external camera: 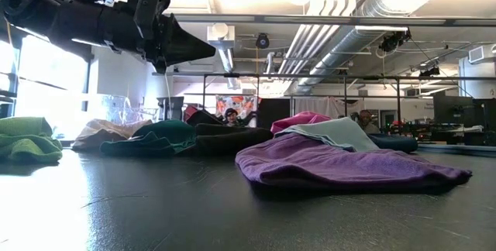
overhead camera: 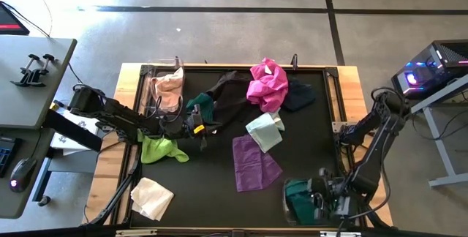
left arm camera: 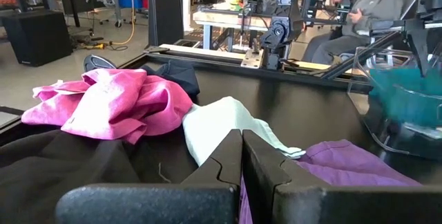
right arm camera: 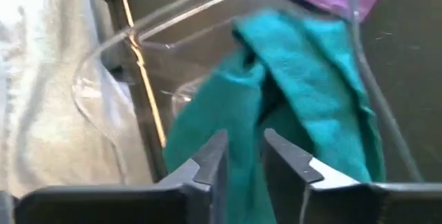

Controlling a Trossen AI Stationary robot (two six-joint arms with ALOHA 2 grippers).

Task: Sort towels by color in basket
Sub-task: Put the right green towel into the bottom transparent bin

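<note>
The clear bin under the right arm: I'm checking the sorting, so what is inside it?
A teal towel lies bunched inside the clear bin, with the right tool just above it, jaws slightly apart. Whatever lies beneath that towel is covered and cannot be seen.

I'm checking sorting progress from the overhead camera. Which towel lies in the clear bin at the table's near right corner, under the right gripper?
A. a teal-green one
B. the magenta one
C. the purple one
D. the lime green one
A. The teal-green towel sits inside the clear bin below the right gripper, while the purple towel lies flat on the mat outside it.
</note>
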